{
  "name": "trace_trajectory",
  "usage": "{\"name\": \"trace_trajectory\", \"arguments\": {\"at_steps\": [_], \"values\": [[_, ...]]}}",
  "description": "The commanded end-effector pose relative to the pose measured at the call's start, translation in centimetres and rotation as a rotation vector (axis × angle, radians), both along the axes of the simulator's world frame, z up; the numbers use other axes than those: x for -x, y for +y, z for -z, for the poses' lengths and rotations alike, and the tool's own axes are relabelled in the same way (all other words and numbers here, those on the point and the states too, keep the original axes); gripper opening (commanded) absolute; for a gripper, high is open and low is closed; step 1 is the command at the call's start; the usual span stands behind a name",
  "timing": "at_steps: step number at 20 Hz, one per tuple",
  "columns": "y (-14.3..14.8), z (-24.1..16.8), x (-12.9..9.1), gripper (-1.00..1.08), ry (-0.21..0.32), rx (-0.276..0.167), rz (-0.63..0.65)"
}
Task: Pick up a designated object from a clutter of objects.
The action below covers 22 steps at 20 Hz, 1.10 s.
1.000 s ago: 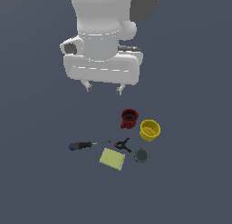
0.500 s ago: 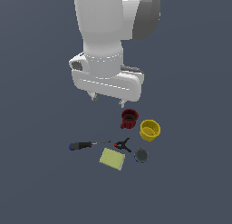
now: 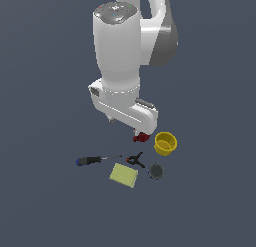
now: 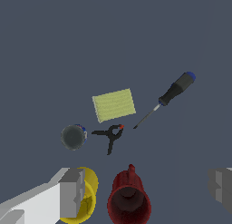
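The white arm's gripper [image 4: 146, 187] hangs with its grey fingers [image 4: 72, 187] spread wide, nothing between them but the glossy red mug [image 4: 128, 200] standing open-mouthed underneath. The small black X-shaped spring clamp with red-orange tips [image 4: 110, 135] lies flat just beyond the mug, apart from everything, with bare grey floor on all sides. A pale yellow-green square pad [image 4: 114, 104] sits just past it, a dark grey round disc [image 4: 73, 137] to one side, a long black-handled screwdriver [image 4: 168, 97] to the other. The yellow cup [image 3: 165, 143] looks partly hidden behind one finger.
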State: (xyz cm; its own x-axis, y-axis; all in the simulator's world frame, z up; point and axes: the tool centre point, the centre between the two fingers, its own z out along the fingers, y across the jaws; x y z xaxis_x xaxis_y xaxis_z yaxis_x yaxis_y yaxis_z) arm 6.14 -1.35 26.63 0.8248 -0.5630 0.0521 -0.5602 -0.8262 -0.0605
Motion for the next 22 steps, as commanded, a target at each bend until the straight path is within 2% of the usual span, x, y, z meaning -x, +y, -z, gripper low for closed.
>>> {"name": "trace_trajectory", "arguments": {"at_steps": [1, 22], "values": [[0.3, 1.3, -0.3, 1.00, 0.006, -0.005, 0.061], [3.1, 12.5, -1.8, 1.00, 0.058, -0.025, 0.566]]}}
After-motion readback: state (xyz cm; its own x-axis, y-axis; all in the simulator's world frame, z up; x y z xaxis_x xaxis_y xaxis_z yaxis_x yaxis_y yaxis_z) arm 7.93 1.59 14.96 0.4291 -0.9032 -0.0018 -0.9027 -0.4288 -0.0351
